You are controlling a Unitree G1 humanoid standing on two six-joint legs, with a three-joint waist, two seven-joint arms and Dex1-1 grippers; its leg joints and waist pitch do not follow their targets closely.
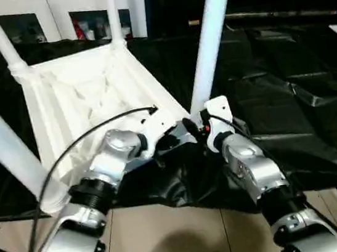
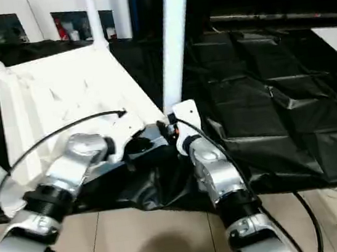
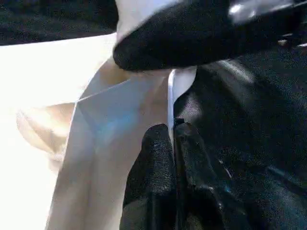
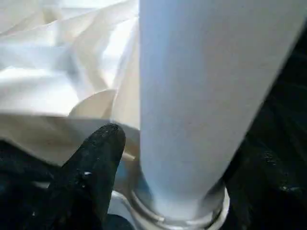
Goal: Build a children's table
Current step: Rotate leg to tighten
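Table top (image 1: 83, 93) lies upside down on the black sheet (image 1: 289, 97), ribbed side up, with four legs standing up out of its corner sockets. Landmark: the near-right leg (image 1: 210, 40), the one closest to both arms.

Right gripper (image 4: 158, 191) is at the base of that leg; in the right wrist view one black finger (image 4: 93, 165) sits against one side of the tube and dark finger mass shows on the other, so the jaws straddle the leg just above its socket collar (image 4: 182, 215). Looks like it's opening, not gripping the leg.

Left gripper (image 3: 173, 143) is just beside the same leg's base, on the table-top side. Its two fingers are pressed together on the thin edge of the table top's rim (image 3: 170, 96), pinching it.

Other legs: near-left leg (image 1: 0, 145) across the top from the landmark, two far legs (image 1: 110, 12) behind it near the white cabinet (image 1: 48, 11).

Tiled floor (image 1: 183, 236) under the forearms.
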